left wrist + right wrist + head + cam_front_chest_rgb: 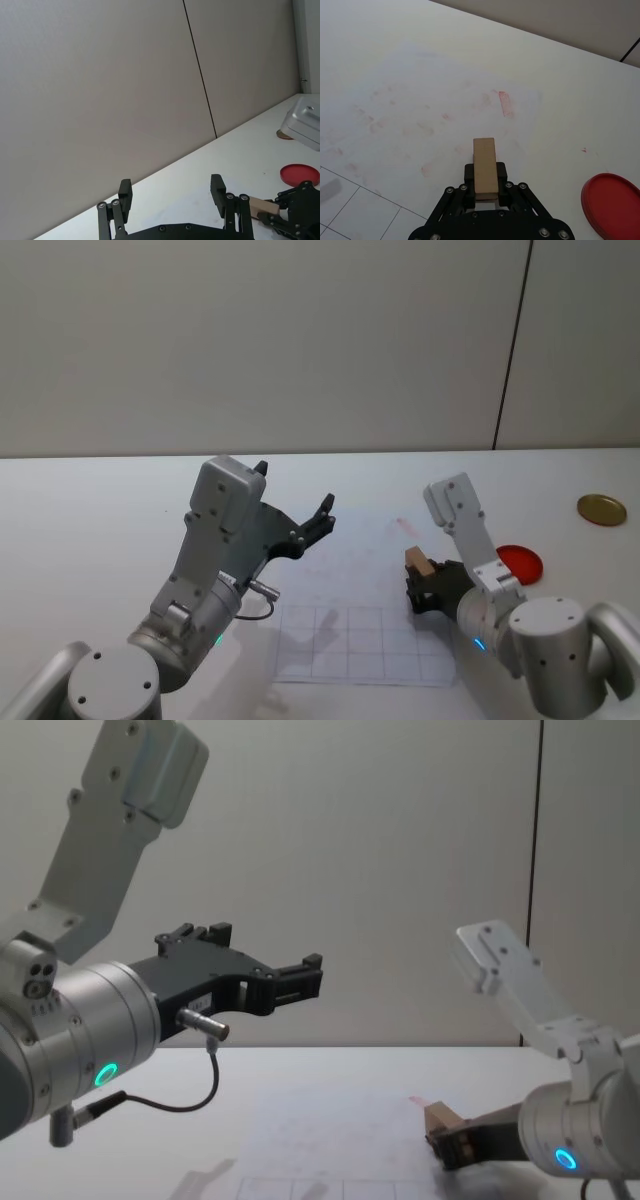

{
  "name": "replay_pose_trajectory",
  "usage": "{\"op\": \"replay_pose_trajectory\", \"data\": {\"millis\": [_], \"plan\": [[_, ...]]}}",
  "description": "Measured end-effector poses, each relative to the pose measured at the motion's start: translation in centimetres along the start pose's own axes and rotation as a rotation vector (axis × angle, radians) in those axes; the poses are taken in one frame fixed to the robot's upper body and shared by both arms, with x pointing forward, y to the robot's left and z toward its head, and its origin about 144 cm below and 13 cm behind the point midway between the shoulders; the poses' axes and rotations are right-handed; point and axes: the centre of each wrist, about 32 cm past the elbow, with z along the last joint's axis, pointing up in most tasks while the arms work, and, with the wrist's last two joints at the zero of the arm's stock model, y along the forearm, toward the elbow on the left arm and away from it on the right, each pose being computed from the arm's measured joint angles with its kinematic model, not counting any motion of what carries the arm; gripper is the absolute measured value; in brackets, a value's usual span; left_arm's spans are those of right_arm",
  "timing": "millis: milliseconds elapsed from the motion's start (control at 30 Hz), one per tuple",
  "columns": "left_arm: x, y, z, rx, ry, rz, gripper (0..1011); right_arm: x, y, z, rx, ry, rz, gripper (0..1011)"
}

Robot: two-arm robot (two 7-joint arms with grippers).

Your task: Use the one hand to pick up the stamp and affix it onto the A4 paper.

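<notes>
1 black two-fingered right gripper (485, 176) pinching 1 light-tan wooden stamp (484, 159), low over right part of 1 white A4 paper (345, 575) sheet, 1 flat red disc (521, 563) nearby, 1 left gripper (293, 490) raised, fingers spread

Left gripper (295, 487) hangs raised, jaws apart; right gripper (421, 578) sits low, clamped.

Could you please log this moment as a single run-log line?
right tool: shut on stamp, over A4 paper, contact unclear | left tool: open, raised, idle
</notes>
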Motion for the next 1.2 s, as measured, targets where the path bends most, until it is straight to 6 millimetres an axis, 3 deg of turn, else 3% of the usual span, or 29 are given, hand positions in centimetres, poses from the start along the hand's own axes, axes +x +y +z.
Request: {"op": "replay_pose_trajectory", "data": {"millis": [733,1200], "plan": [[0.0,0.0,0.0,0.0,0.0,0.0,993,0.6,-0.9,0.6,0.079,0.048,-0.024,224],[0.0,0.0,0.0,0.0,0.0,0.0,993,2.8,-4.2,4.3,0.329,0.153,-0.074,224]]}}
